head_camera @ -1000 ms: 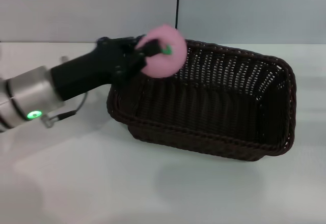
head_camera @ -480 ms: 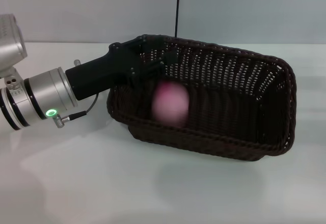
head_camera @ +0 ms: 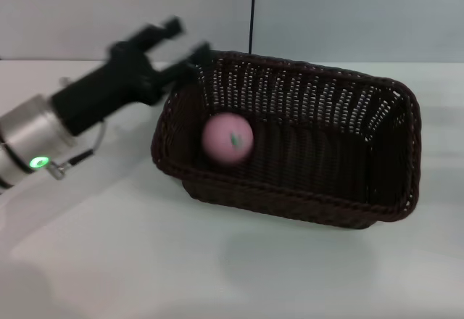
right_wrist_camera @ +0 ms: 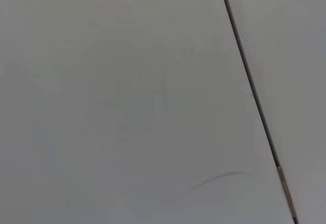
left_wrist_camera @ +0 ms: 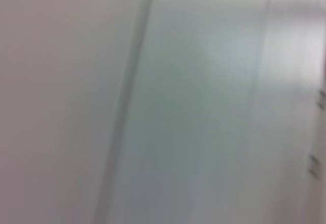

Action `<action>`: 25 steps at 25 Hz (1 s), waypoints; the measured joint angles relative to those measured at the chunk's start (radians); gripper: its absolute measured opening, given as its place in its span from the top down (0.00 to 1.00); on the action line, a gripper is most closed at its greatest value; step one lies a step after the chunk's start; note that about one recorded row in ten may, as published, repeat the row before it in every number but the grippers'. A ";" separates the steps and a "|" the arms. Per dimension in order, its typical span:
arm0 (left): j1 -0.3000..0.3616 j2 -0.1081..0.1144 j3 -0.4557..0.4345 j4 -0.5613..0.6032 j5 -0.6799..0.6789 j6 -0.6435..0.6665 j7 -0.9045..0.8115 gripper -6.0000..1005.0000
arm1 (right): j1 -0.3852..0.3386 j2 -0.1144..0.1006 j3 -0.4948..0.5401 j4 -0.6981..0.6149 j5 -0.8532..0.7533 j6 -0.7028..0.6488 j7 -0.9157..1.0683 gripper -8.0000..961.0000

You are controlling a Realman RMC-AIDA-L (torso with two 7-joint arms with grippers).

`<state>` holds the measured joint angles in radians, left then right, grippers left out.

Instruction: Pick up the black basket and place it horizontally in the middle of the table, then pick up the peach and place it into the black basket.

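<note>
Peach down inside the black basket, resting on the floor at its left end, green mark facing up. Looks light, smooth and round, so likely to roll; best pinched across the widest part if ever regripped. Basket stiff woven wicker, sitting lengthwise mid-desk, easiest taken by the braided rim. Left claw above the basket's left rim, fingers spread, holding nothing. Right claw nowhere in sight. The peach's placement looks done
</note>
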<state>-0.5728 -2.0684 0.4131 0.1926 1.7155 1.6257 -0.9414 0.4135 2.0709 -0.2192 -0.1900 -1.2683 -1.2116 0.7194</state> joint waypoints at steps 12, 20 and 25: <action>0.248 -0.003 -0.343 -0.263 -0.364 0.080 0.542 0.20 | -0.036 0.002 0.023 -0.003 0.052 -0.007 0.000 0.47; 0.286 -0.003 -0.444 -0.319 -0.365 0.080 0.725 0.20 | -0.042 0.001 0.025 -0.006 0.055 -0.001 0.000 0.47; 0.288 -0.002 -0.445 -0.320 -0.365 0.073 0.728 0.20 | -0.042 0.001 0.026 -0.006 0.056 -0.001 0.000 0.47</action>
<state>-0.2853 -2.0704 -0.0322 -0.1272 1.3504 1.6983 -0.2138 0.3718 2.0722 -0.1930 -0.1964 -1.2125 -1.2123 0.7194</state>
